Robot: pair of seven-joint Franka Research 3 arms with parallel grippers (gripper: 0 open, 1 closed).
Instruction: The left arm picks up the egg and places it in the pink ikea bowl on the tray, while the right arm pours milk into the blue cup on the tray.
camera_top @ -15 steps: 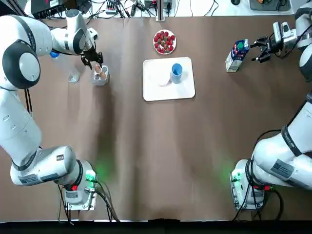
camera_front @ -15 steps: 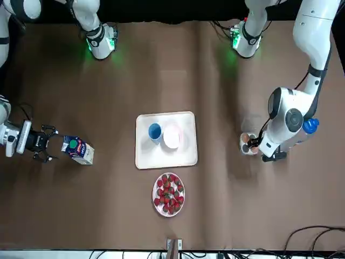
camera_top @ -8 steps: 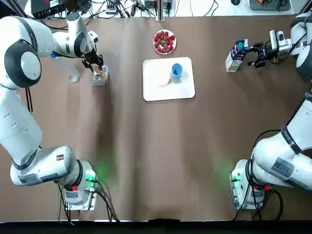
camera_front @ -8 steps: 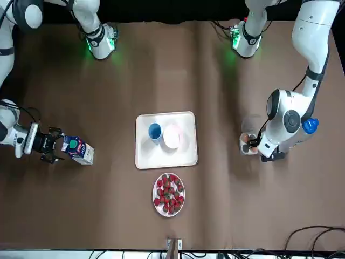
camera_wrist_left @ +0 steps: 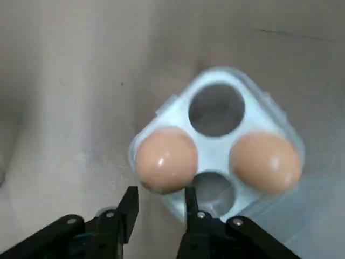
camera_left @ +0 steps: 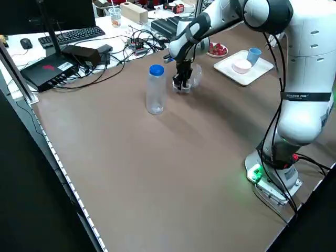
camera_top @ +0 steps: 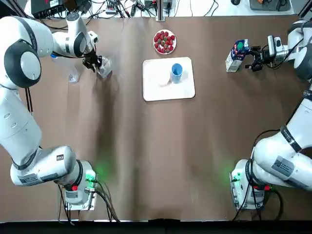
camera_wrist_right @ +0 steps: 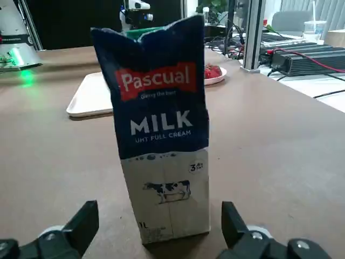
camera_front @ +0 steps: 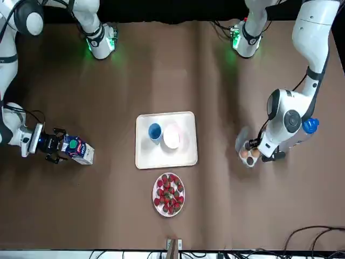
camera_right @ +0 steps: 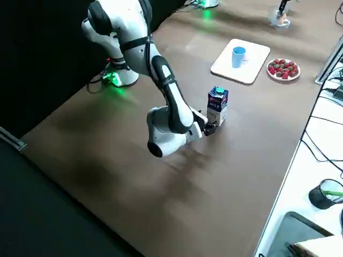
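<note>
Right pincer (camera_wrist_right: 159,211) closed in on milk carton (camera_wrist_right: 161,135), jaws wide, flanking not gripping; carton upright at 3 o'clock of tray (camera_top: 163,92) from overhead. Egg holder (camera_wrist_left: 215,156) shifted, at 9 o'clock; left pincer (camera_wrist_left: 159,202) narrowly parted, empty. Egg (camera_wrist_left: 166,159) fragile, smooth: pinch gently across middle.

The left arm (camera_top: 14,126) and the right arm (camera_top: 298,130) wear smooth, rounded white shells with black joint rings (camera_top: 19,61). Far back from each gripper, the base glows with a green light (camera_top: 90,176) and trails black cables (camera_top: 105,205). The right gripper (camera_wrist_right: 159,211) is black, its fingers (camera_wrist_right: 86,218) blunt, with pale round fittings (camera_wrist_right: 51,236) just behind them.
</note>
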